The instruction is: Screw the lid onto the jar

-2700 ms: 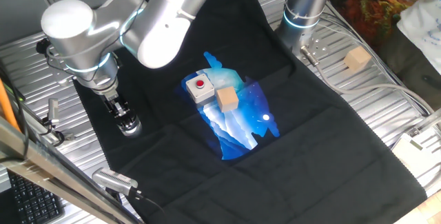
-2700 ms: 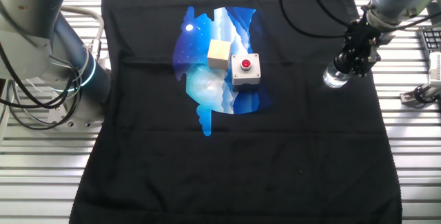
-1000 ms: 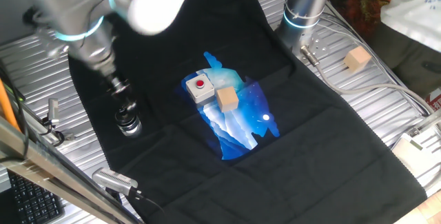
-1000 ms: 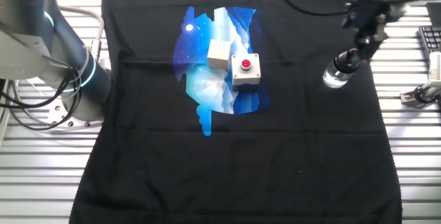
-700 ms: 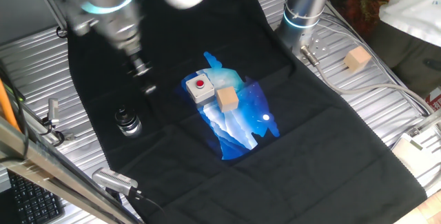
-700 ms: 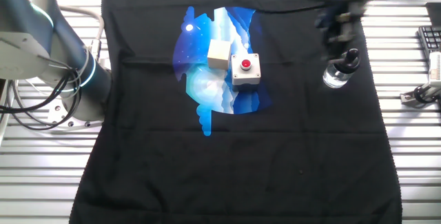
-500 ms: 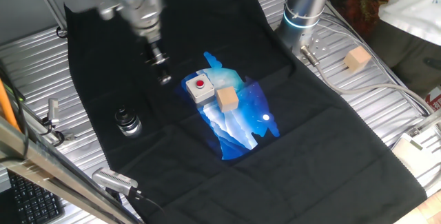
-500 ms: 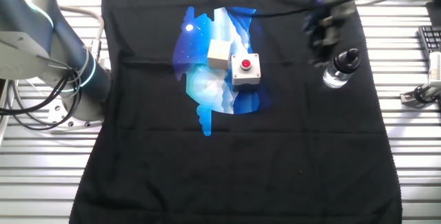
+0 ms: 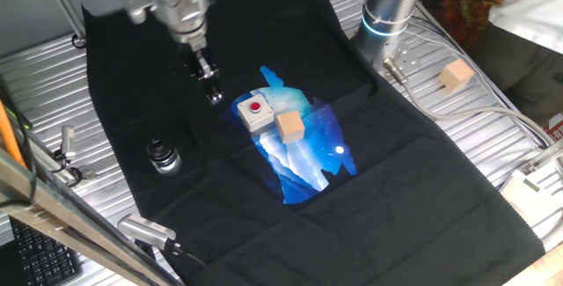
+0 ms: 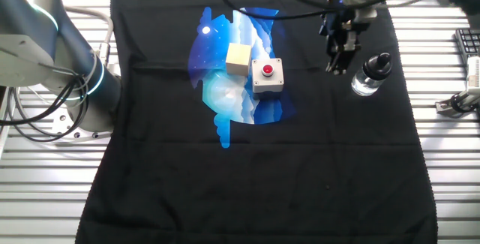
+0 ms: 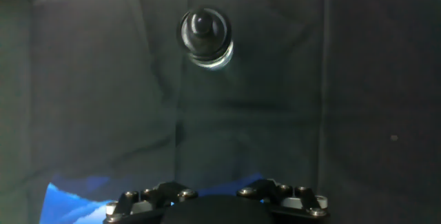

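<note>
Lid (image 10: 377, 64) sits on jar (image 10: 367, 85), arm clear of both.
Jar w/ black lid on top stands upright on black cloth (image 10: 300, 169) over the counter (image 9: 35, 84), near cloth's edge. Fingers (image 10: 337, 58) hang above the cloth betw. jar & grey box w/ red button (image 10: 268, 76), touching neither, holding nothing; how far apart they are – can't tell. Tan wooden cube (image 10: 238, 58) just beside the box on the blue print.

The lid (image 10: 377, 64) sits on the jar (image 10: 365, 85), pincer (image 10: 337, 62) well clear above.
</note>
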`<state>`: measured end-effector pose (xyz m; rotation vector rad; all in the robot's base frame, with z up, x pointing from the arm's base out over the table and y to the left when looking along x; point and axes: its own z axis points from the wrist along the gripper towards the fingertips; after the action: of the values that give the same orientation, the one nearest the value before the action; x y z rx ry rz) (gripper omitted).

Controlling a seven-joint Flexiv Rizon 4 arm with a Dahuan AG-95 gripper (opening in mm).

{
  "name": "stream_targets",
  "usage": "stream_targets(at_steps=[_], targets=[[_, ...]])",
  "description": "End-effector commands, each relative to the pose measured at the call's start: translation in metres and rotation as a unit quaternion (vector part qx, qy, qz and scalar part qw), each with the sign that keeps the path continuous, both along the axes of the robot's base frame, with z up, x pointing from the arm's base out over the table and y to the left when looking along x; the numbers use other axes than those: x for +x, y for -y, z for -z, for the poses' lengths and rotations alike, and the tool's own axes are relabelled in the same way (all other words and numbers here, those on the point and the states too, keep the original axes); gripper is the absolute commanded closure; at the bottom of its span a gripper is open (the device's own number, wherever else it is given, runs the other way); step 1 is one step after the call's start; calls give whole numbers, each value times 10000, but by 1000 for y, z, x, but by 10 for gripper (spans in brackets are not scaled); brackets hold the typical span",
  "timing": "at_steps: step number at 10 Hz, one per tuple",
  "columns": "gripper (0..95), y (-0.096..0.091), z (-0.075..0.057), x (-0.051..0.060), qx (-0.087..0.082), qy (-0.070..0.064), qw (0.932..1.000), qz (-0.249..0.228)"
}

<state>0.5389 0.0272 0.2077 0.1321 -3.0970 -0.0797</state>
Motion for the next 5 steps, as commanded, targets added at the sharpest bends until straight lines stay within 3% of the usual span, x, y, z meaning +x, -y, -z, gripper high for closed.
stream_targets(at_steps=[1,5], targets=[[190,1,-2,-5,-18,103,9999,27],[190,1,-2,-5,10,122,9999,48]])
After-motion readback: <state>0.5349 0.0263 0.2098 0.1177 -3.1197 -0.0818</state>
